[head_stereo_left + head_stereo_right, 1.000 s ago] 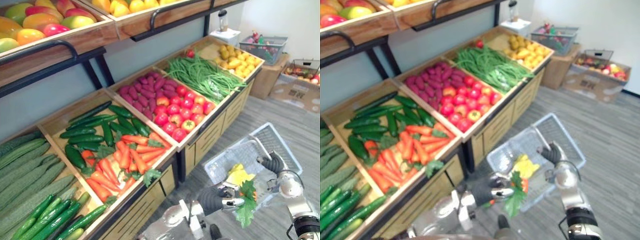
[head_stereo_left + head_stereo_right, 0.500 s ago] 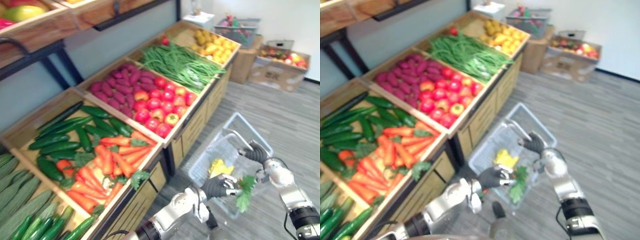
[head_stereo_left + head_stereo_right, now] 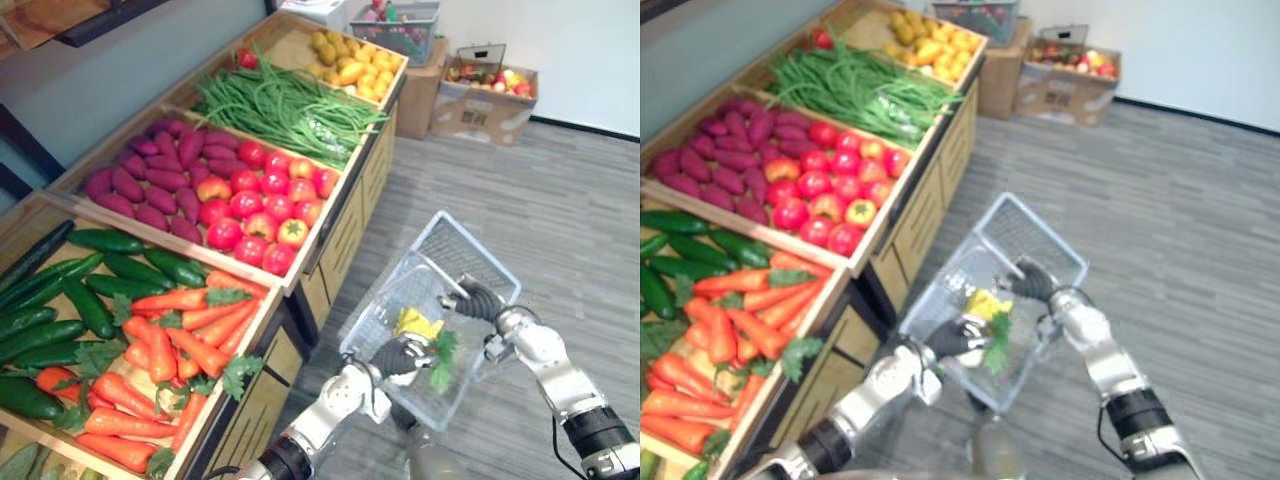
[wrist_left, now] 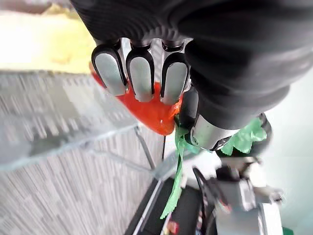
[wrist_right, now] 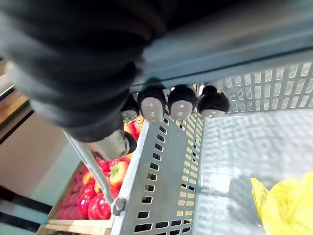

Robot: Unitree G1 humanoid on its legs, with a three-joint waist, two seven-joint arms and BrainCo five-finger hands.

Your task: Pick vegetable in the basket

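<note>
Produce aisle, mid-pick: before you runs a long wooden bench of open bins on a grey plank floor. A white wall closes the far corner. A cardboard box of fruit and a grey crate stand there.

Compared with half a second ago, the whole view has swung down and further along the bench. That is the camera moving, not the goods. The left robot hand keeps its grip on the carrot. The right robot hand still holds the basket at its right side.

The pale mesh basket hangs clear of the floor, just off the bench's front. The right robot hand's fingers are curled round its handle bar, as its wrist view shows. Inside lies a yellow item. The left robot hand sits at the basket's near side with its fingers wrapped round the orange carrot. The carrot's green leaves trail just beside the yellow item. You cannot tell whether the carrot touches the basket's bottom.

On the bench, the nearest bin holds cucumbers and a carrot pile. The next holds purple sweet potatoes beside red produce. Beyond lie green beans, then yellow produce.
</note>
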